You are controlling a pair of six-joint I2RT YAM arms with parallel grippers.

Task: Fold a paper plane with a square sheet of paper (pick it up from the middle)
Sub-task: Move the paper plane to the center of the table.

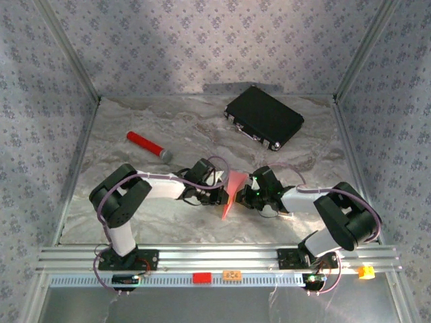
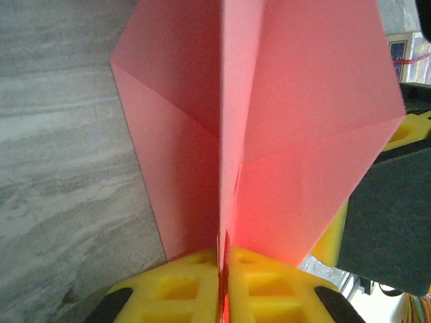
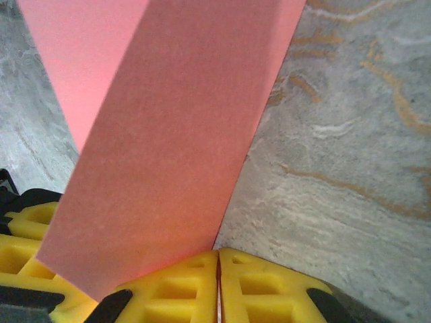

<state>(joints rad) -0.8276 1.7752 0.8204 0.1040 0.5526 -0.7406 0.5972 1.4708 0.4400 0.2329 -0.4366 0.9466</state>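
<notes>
The salmon-pink sheet of paper [image 1: 234, 190] is folded along a centre crease with angled flaps and stands on edge above the table's middle, its point toward the near side. My left gripper [image 1: 217, 196] is shut on it from the left; in the left wrist view the yellow fingers [image 2: 182, 286] pinch the crease of the paper [image 2: 296, 128] at the left gripper [image 2: 223, 272]. My right gripper [image 1: 249, 195] is shut on it from the right. In the right wrist view the paper [image 3: 161, 148] rises from the seam of the closed right gripper [image 3: 217, 279].
A black case [image 1: 264, 118] lies at the back right. A red cylinder with a grey cap [image 1: 147, 145] lies at the left. A small printed card [image 2: 399, 52] shows beyond the paper. Patterned walls enclose the marble table [image 1: 168, 222].
</notes>
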